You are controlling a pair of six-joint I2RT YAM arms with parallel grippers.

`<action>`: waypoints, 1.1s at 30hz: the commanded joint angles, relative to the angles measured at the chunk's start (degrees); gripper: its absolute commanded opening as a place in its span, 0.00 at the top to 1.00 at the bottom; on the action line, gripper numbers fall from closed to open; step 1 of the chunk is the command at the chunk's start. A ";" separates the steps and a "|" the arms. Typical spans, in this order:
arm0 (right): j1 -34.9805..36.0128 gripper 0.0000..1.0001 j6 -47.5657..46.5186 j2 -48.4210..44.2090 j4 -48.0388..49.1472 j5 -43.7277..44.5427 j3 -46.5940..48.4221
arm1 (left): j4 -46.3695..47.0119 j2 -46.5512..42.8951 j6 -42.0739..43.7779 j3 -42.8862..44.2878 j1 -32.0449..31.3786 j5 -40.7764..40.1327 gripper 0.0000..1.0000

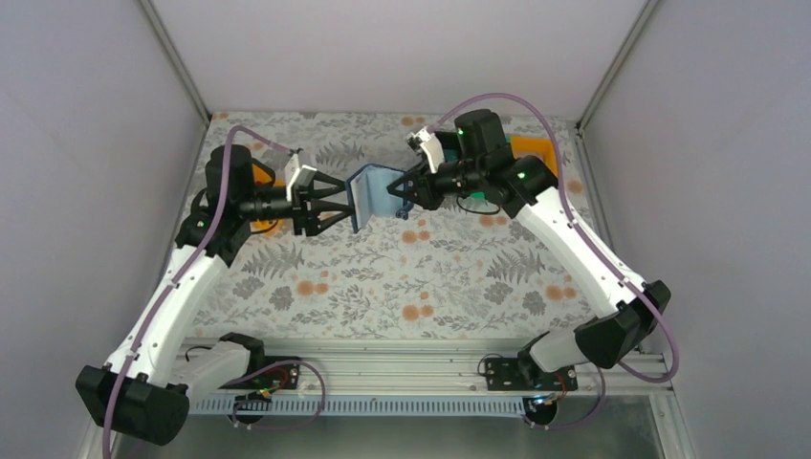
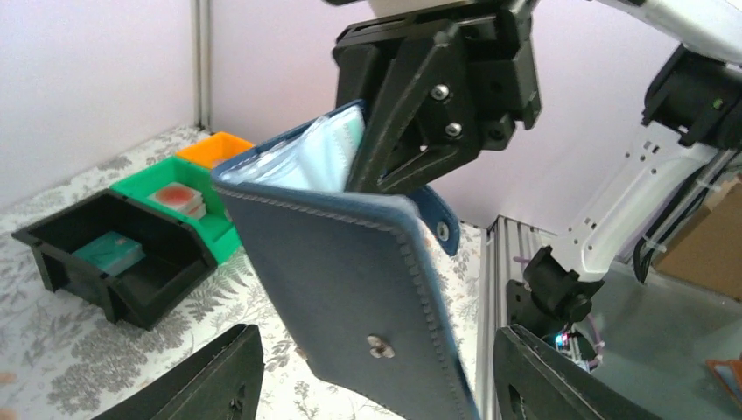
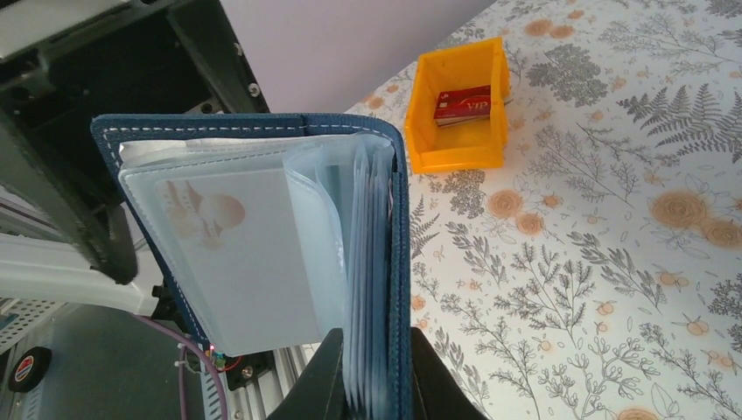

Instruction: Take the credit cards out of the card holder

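Observation:
The navy card holder [image 1: 368,196] hangs open in the air between both arms. My right gripper [image 3: 376,389] is shut on its free edge, pinching the stack of clear sleeves and one cover. A pale card [image 3: 232,254] shows in the front sleeve. My left gripper [image 2: 376,385] is open. Its fingers [image 2: 206,381] stand either side of the holder's outer cover [image 2: 350,297] without touching it. A red credit card [image 3: 462,103] lies in an orange bin [image 3: 420,131]. A teal card [image 2: 109,252] lies in the black bin [image 2: 52,236], and another card [image 2: 179,197] lies in the green bin [image 2: 219,236].
The black, green and orange [image 2: 214,149] bins sit in a row at the back right, under the right arm. The other orange bin [image 1: 263,186] is at the back left behind the left arm. A metal rail [image 1: 402,359] runs along the near edge.

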 commanded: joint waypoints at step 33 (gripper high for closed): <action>4.13 0.96 -3.60 -2.87 2.47 -4.90 1.53 | 0.21 0.75 -2.25 -2.75 -0.22 -2.44 0.59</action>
